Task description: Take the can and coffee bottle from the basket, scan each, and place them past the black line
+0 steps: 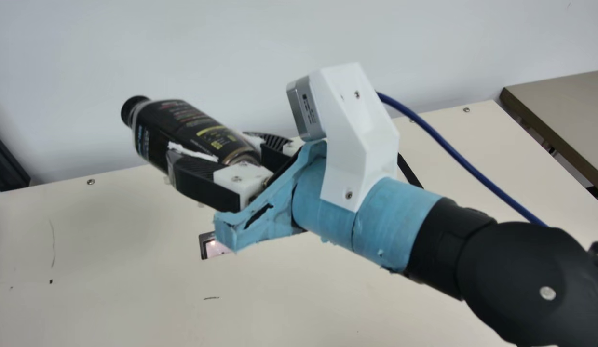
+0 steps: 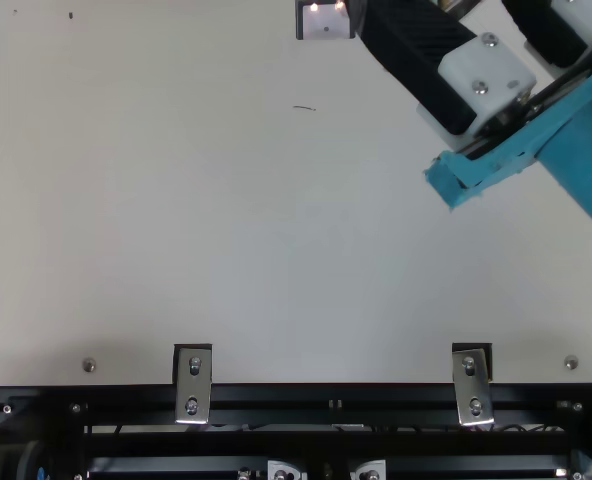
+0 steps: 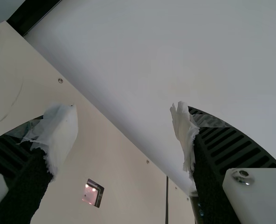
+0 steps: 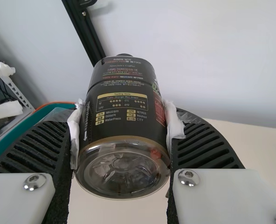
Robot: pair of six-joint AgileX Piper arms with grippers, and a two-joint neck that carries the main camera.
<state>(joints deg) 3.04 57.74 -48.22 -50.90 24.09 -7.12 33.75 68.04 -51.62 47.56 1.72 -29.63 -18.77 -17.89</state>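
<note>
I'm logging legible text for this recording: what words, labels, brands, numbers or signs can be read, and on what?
"WaterPress", on the coffee bottle
"Washed", on the coffee bottle
"CITY", on the coffee bottle
Rest of the coffee bottle's print, brand included: too small or blurred to read surely.
Marks on the right arm's wrist camera: too small to read.

Top view steeply down, main shallower, both sharing table (image 2: pixel 176 240)

Plain pale wall (image 1: pixel 231 43), cream table (image 1: pixel 125 299) before it — second table (image 1: pixel 569 101), brown-edged, at right
</note>
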